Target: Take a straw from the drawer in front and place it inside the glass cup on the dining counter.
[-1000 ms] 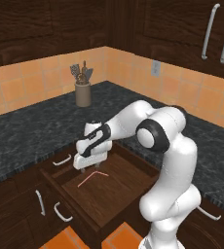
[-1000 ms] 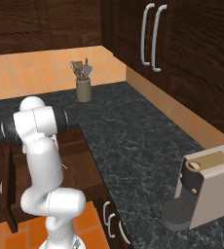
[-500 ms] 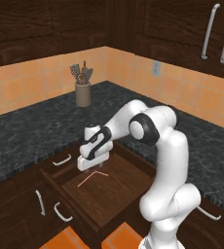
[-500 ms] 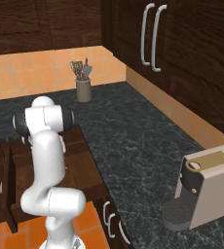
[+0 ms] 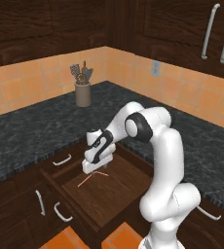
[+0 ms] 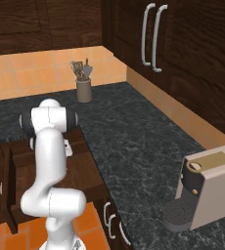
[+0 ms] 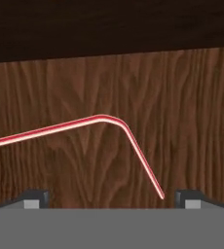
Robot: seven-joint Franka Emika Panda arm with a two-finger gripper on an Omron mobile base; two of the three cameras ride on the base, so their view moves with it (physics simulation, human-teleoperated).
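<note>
Straw [image 7: 109, 119] on drawer [image 5: 115, 192] floor, granite worktop [image 6: 148, 151]

I'm seeing flat, even rendered light, sharp everywhere, no glare; only a dark shaded band at twelve o'clock in my hand view.

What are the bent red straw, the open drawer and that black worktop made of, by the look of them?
Straw: probably glossy plastic, judging by the pale highlight along it.
Drawer: dark brown wood, visible grain, matte.
Worktop: seemingly polished stone, black with grey speckles.
</note>
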